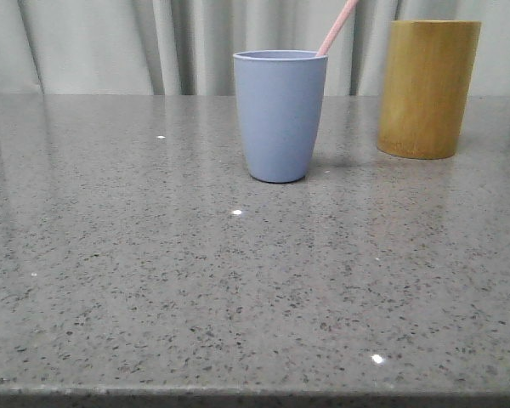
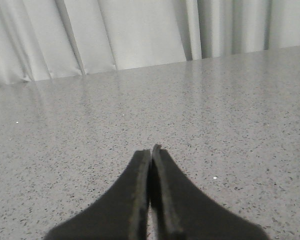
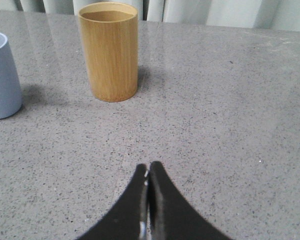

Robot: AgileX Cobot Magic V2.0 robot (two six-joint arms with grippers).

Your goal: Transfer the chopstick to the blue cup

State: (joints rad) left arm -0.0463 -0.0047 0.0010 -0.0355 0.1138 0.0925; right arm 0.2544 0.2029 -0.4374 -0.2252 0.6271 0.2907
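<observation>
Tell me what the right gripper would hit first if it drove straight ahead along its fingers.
Probably nothing: the right gripper points past the bamboo cup over bare table toward the curtain, though depth is unclear.

A tall yellow-brown bamboo cup [image 1: 429,88] stands upright toward the back right of the grey speckled tabletop [image 1: 195,289]. Seen from the right wrist, its mouth is open and it looks hollow, though how deep is hard to say. Pale pleated curtains [image 1: 110,42] hang behind the far edge.
</observation>
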